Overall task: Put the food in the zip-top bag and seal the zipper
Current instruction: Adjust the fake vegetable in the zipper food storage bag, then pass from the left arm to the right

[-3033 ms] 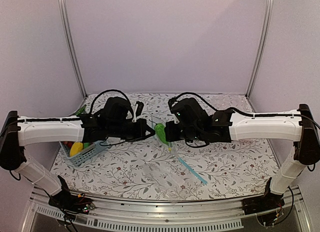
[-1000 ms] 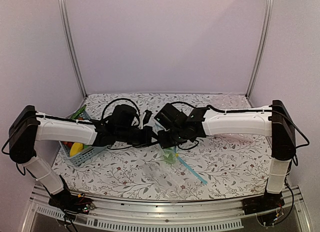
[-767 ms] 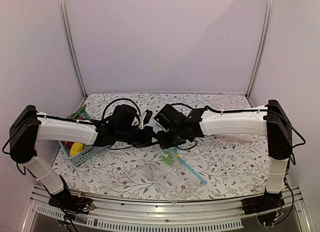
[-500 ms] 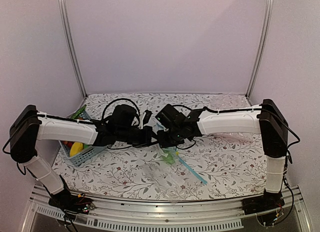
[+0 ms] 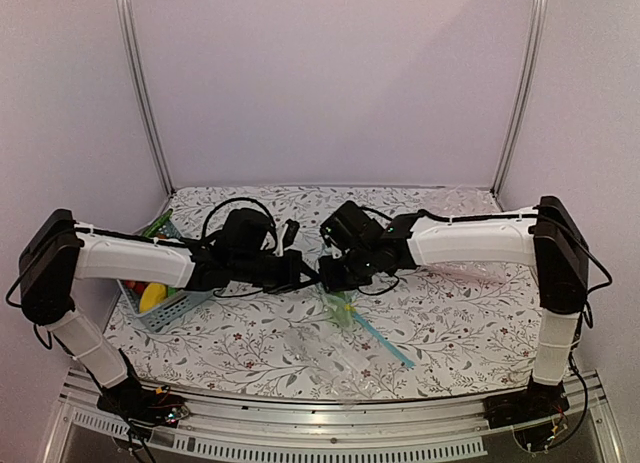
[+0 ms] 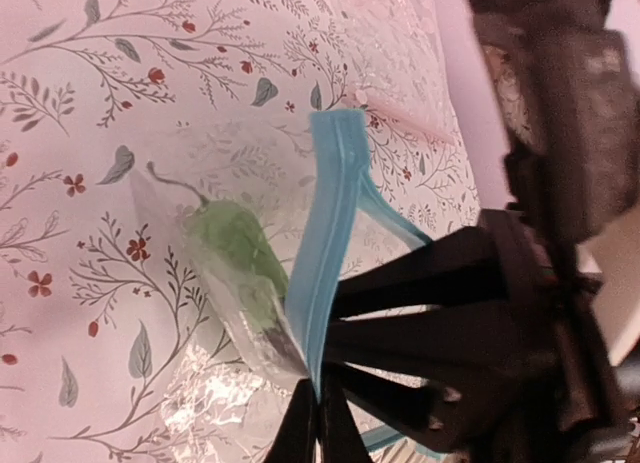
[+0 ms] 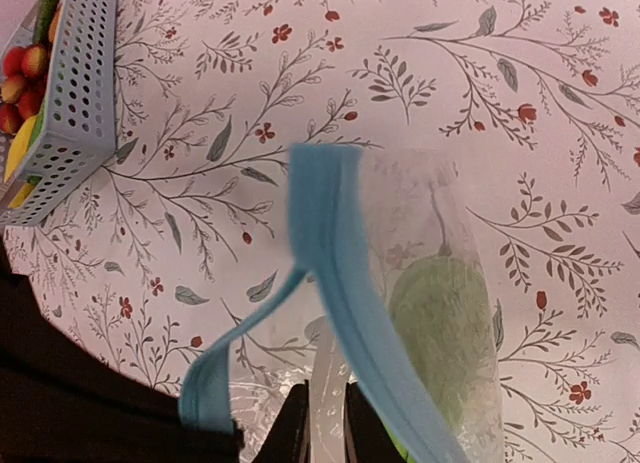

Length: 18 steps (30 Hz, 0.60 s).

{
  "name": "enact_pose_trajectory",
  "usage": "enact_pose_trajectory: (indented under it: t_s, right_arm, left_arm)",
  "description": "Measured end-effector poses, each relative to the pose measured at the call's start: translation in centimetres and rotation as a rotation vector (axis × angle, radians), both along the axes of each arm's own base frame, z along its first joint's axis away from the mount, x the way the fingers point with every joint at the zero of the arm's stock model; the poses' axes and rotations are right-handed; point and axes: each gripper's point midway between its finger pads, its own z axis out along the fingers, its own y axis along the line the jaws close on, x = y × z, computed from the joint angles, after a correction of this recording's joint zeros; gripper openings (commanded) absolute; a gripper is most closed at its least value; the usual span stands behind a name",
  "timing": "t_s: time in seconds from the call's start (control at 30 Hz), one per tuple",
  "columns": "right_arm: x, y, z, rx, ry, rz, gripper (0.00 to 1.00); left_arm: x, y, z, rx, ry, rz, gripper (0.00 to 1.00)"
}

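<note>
The zip-top bag [image 5: 340,305] hangs between my two grippers above the table's middle. The light-green food piece [image 6: 235,245] lies inside it and also shows in the right wrist view [image 7: 440,318]. My left gripper [image 6: 318,423] is shut on one end of the light-blue zipper [image 6: 330,233]. My right gripper [image 7: 322,428] is slightly open at the bag's clear edge beside the zipper [image 7: 350,283]. In the top view the left gripper [image 5: 306,273] and right gripper [image 5: 327,273] almost touch. The yellow food piece [image 5: 152,297] lies in the basket.
A pale perforated basket [image 5: 178,305] stands at the left, holding red berries [image 7: 20,63] and a dark-green vegetable [image 5: 160,223]. A larger clear bag [image 5: 325,353] with a long blue strip [image 5: 385,341] lies under the held bag. A pink-strip bag [image 6: 400,113] lies further right.
Both arms have come down and closer together at the centre. The green piece, high between the grippers before, now sits lower inside the hanging bag. The right wrist has shifted slightly left.
</note>
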Motion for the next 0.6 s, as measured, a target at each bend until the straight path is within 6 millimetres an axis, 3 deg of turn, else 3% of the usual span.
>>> enact_pose_trajectory:
  t_s: [0.1, 0.13, 0.3, 0.4, 0.6]
  right_arm:
    - [-0.5, -0.5, 3.5, 0.044, -0.031, 0.016, 0.18]
    - [-0.8, -0.9, 5.8, 0.073, -0.056, 0.023, 0.19]
    - [-1.8, -2.4, 11.5, 0.154, -0.124, 0.036, 0.25]
    - [-2.1, -3.5, 12.2, 0.145, -0.137, 0.024, 0.27]
    - [-2.1, -4.8, 9.2, 0.032, -0.106, 0.008, 0.31]
  left_arm:
    - [0.5, 0.5, -0.2, 0.005, 0.004, 0.025, 0.0]
    - [0.6, 0.6, -0.2, 0.007, 0.006, 0.03, 0.0]
    - [0.7, 0.7, -0.3, 0.008, 0.011, 0.037, 0.0]
    - [0.7, 0.7, -0.3, 0.008, 0.011, 0.036, 0.0]
    - [0.7, 0.8, -0.4, 0.011, 0.013, 0.036, 0.0]
